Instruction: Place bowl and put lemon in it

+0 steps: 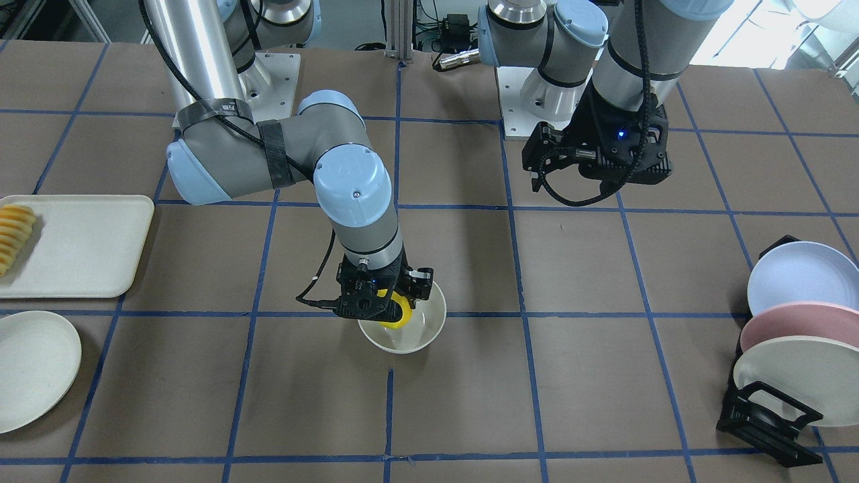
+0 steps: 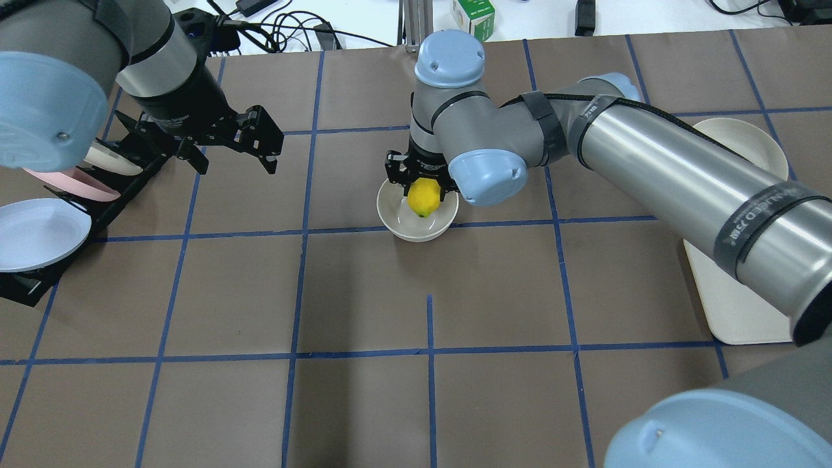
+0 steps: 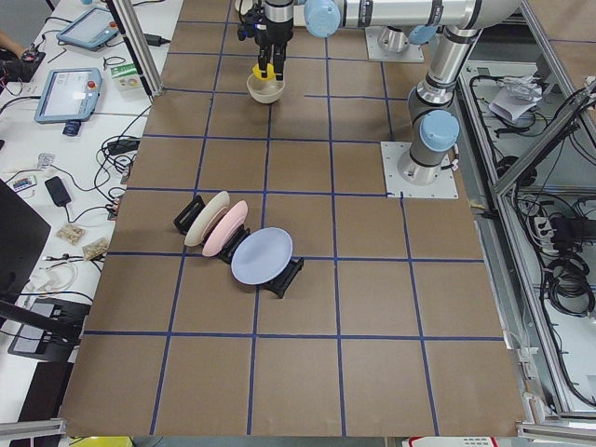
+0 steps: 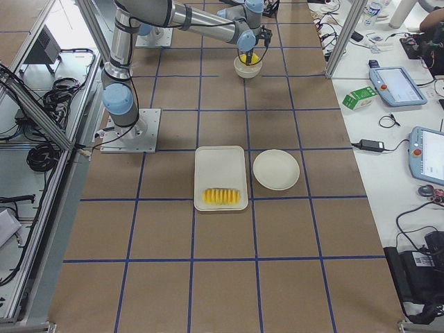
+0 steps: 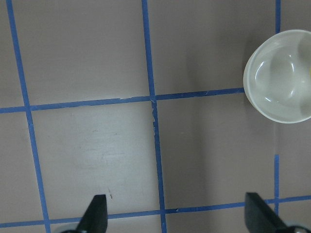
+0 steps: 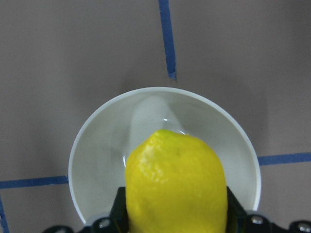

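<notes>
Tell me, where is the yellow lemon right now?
In the overhead view the lemon is near the middle of the table, gripped by the right tool directly over the off-white bowl.

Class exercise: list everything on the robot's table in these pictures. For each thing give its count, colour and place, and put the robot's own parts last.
bowl: one, off-white, mid-table on a blue tape line
lemon: one, bright yellow, held just over the bowl
tray: one, cream, at the table's end on the robot's right
sliced food: one row, orange-yellow, on the tray's outer end
flat plate: one, off-white, beside the tray
rack: one, black, at the table's end on the robot's left
plates in the rack: three, pale blue, pink, cream
table: one, brown with a blue tape grid
right gripper: one, black, shut on the lemon
left gripper: one, black, open and empty, over bare table
</notes>
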Controlling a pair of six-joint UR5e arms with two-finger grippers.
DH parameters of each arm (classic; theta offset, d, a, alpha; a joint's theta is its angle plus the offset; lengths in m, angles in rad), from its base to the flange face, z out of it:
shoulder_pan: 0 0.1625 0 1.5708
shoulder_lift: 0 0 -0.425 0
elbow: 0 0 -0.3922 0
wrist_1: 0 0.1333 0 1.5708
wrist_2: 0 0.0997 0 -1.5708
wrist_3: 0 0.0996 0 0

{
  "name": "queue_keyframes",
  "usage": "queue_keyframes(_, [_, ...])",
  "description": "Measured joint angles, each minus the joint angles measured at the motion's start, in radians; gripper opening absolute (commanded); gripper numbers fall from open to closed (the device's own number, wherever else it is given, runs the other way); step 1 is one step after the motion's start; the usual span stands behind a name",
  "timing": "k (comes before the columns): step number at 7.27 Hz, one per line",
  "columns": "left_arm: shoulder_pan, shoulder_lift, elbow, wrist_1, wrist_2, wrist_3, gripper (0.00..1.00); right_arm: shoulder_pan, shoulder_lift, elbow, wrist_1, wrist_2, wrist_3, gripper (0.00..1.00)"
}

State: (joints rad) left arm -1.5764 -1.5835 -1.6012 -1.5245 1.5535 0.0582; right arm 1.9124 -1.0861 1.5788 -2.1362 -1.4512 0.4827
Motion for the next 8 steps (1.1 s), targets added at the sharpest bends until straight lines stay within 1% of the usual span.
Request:
queue_keyframes(2, [0.0,0.006,0.007,-0.019,0.029,0.0,1.0,0.007,0.024,0.004,-0.015,0.0,0.005,0.02])
queue_keyframes(3, [0.0,0.004,0.008,-0.026,0.035,0.0,1.0,0.008,0.037,0.005,-0.016,0.0,0.001,0.1])
queue_keyframes(8, [0.002,-0.002,0.008,-0.042,0.039,-0.001,1.0,0.009,0.061,0.01,-0.014,0.002,-0.003,0.88])
